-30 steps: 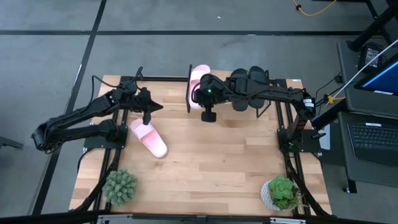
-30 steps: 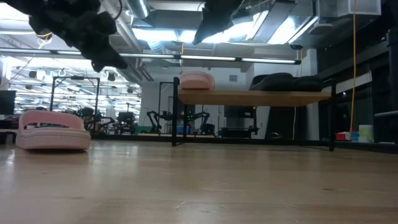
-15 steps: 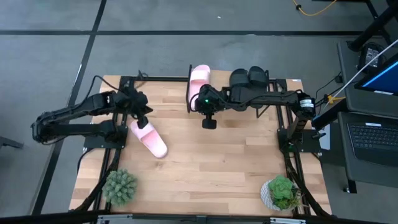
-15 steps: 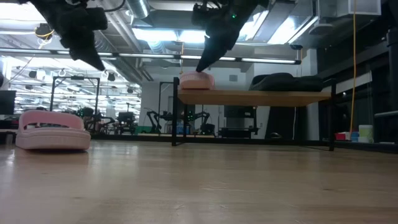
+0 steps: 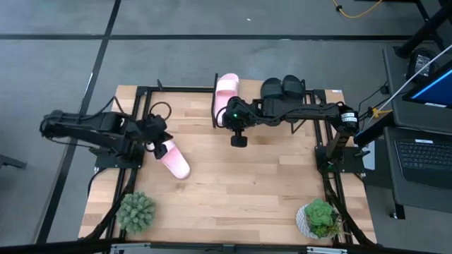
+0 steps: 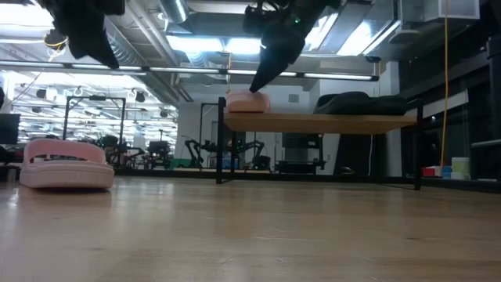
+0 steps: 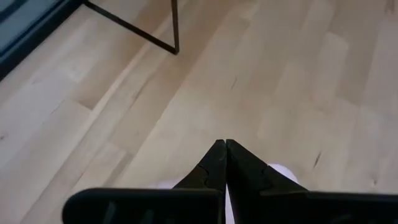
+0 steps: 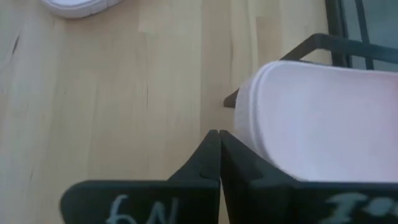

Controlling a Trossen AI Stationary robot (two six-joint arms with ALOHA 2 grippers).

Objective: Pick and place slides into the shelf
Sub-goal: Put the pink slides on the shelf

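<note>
**Operator:** Which slide is outstanding, and where does it lie?

**Technician:** One pink slide [image 5: 169,158] lies on the desk [image 5: 247,190] near the left edge, well apart from the shelf [image 5: 314,99]. Its long axis runs diagonally, from the left edge toward the middle of the near edge. On the shelf board at the far edge there is already a second pink slide [image 5: 227,87] at the left end and a pair of black slides [image 5: 283,88] further right.

**Operator:** Which arm is nearer to the loose slide?

**Technician:** The left. The left gripper [image 5: 157,146] hangs above the slide's far-left end; in the left wrist view the tips [image 7: 224,149] are pressed together with nothing between them, and pale pink shows just under them. The gripper is raised, so the slide lies below it, extending toward the near right.

**Operator:** And the right arm?

**Technician:** The right gripper [image 5: 231,113] is clenched and empty, at the near end of the shelved pink slide. From the wrist view, contact cannot be determined.

**Operator:** What room is there to work in?

**Technician:** Bare desk surrounds the loose slide. Two potted plants [image 5: 135,211] occupy the near corners, clear of any direct path to the shelf. My judgement: the fingers must part, then descend across the slide's width. The shelf board has free space between the pink slide and the black pair.
</note>
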